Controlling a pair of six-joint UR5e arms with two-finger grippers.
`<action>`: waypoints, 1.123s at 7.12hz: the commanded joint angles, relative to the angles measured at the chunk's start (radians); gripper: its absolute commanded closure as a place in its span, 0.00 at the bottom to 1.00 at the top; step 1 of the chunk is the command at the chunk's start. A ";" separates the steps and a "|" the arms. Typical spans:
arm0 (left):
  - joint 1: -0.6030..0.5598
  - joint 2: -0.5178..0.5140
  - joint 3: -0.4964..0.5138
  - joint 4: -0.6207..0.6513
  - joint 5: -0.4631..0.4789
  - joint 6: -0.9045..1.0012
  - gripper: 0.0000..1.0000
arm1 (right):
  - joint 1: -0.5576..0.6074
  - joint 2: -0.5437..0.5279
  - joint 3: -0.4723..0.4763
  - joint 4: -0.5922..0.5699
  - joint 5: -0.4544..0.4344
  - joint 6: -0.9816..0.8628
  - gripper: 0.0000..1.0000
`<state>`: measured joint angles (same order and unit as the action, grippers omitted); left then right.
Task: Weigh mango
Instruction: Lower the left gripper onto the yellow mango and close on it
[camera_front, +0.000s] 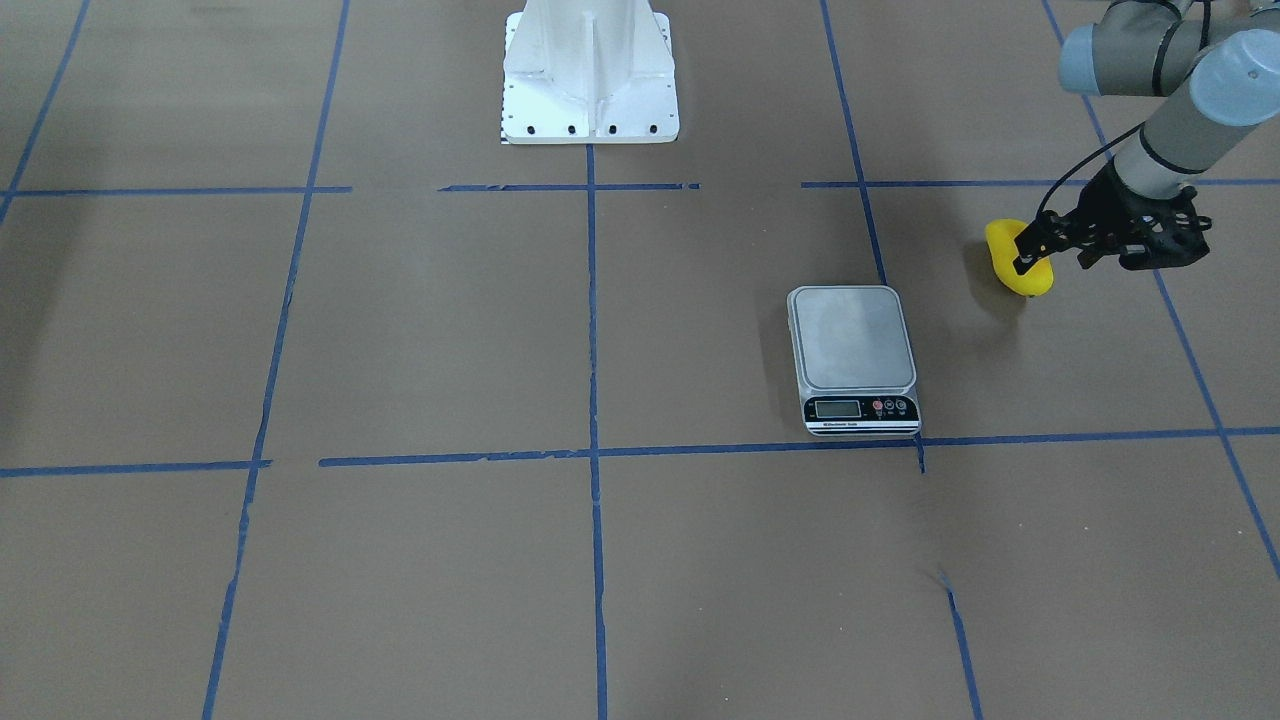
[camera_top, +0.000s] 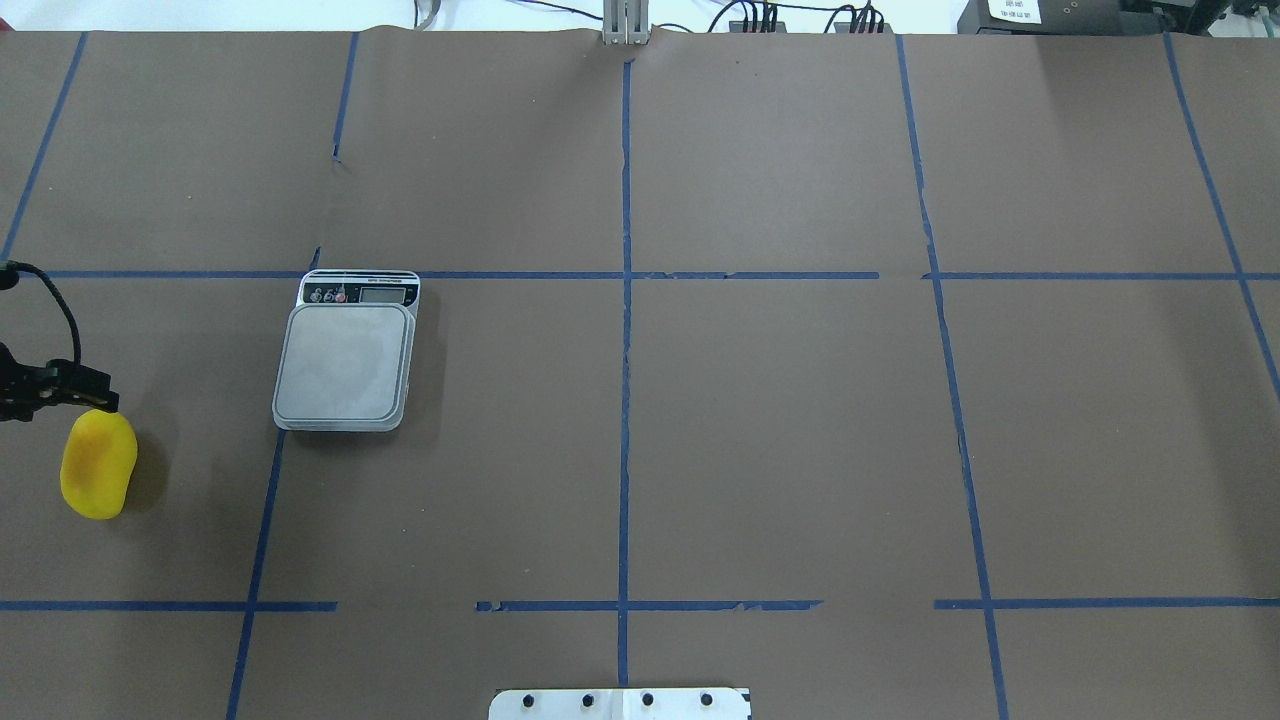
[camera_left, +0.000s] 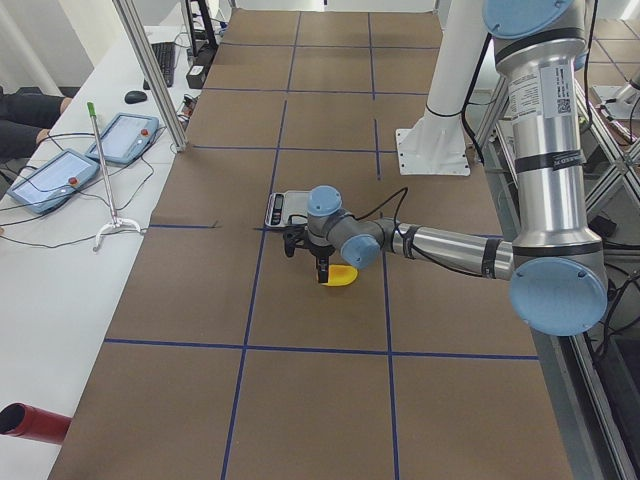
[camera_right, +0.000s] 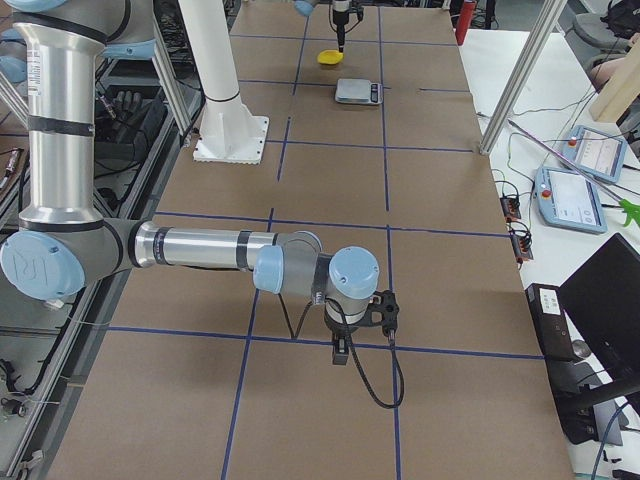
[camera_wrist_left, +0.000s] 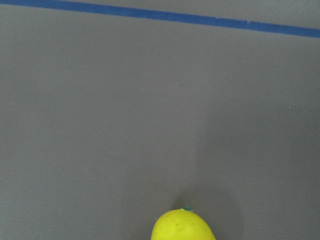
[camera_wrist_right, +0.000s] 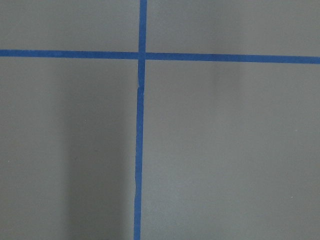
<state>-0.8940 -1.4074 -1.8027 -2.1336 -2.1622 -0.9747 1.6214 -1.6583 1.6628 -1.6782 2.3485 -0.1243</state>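
Observation:
The yellow mango lies on the brown table at its left side, below and left of the scale. It also shows in the front view and at the bottom edge of the left wrist view. The scale's platform is bare. My left gripper hangs just over the mango's far end, with its fingers wide apart and nothing between them. My right gripper shows only in the right side view, low over the table far from the scale; I cannot tell if it is open or shut.
The robot's white base stands at the table's middle on my side. Blue tape lines divide the brown surface. Tablets and cables lie on a side bench beyond the table.

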 joint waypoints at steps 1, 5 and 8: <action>0.075 -0.019 0.055 -0.011 0.039 -0.025 0.00 | 0.000 0.000 0.000 0.000 0.000 0.000 0.00; 0.099 -0.012 0.045 -0.006 0.061 -0.032 0.99 | 0.000 0.000 0.000 0.000 0.000 0.000 0.00; 0.083 -0.030 -0.068 0.018 0.058 -0.054 1.00 | 0.000 0.000 0.000 0.000 0.000 0.000 0.00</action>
<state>-0.8049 -1.4224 -1.8106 -2.1329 -2.1020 -1.0187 1.6214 -1.6582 1.6628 -1.6782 2.3485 -0.1243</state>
